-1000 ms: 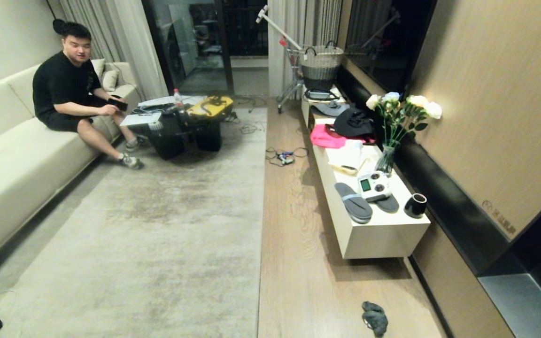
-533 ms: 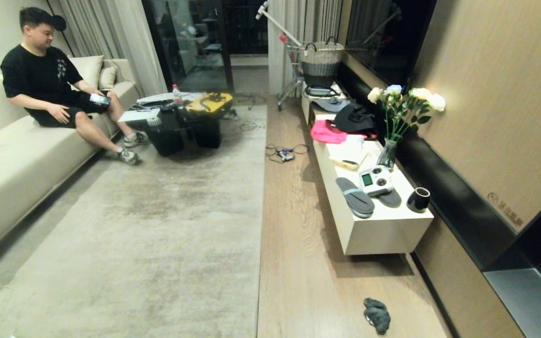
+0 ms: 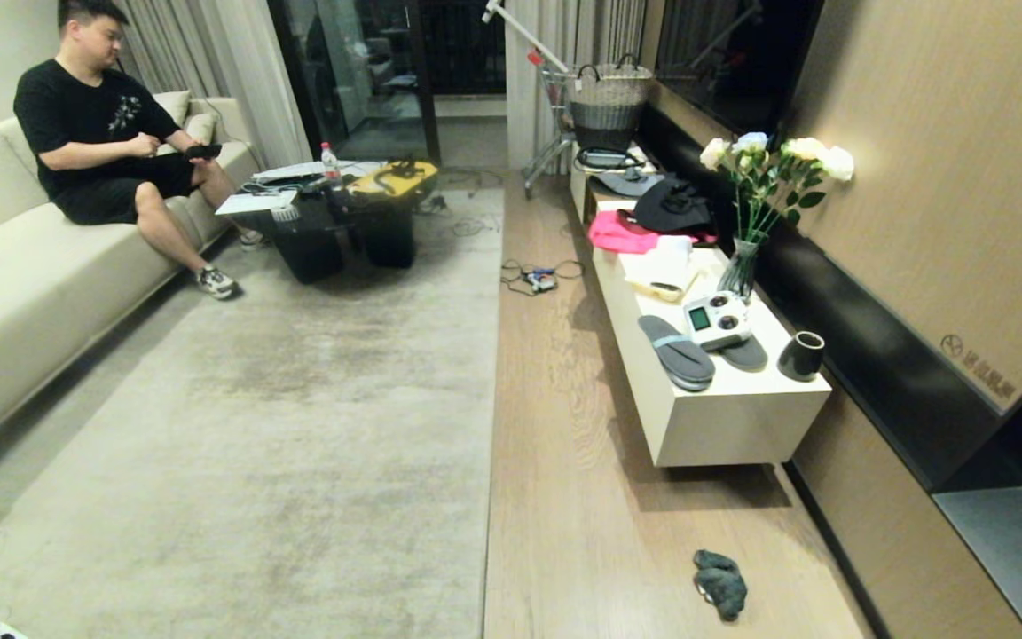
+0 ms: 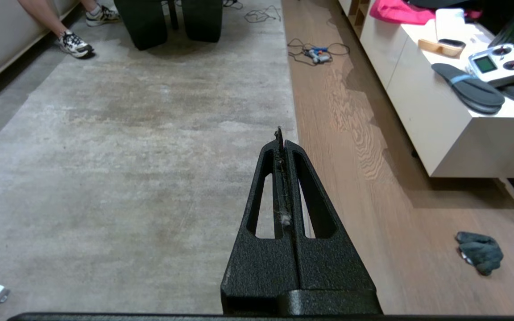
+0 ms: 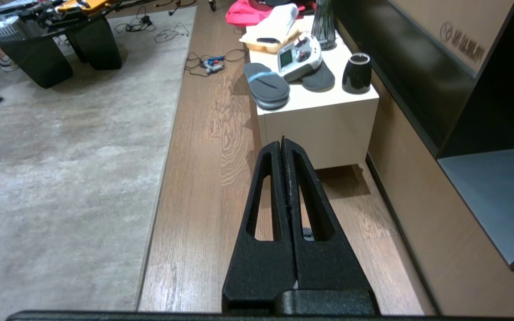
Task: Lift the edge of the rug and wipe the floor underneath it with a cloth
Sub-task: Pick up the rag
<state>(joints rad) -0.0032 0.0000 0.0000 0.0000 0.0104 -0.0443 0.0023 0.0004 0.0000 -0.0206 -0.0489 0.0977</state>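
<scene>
In my head view a person sits on the sofa at upper left, the rug edge runs down the middle, and the cloth lies crumpled on the floor at lower right, below the white tabletop. My left claw is pressed shut on nothing above the rug's border; my right claw is likewise closed and empty over bare planks.
</scene>
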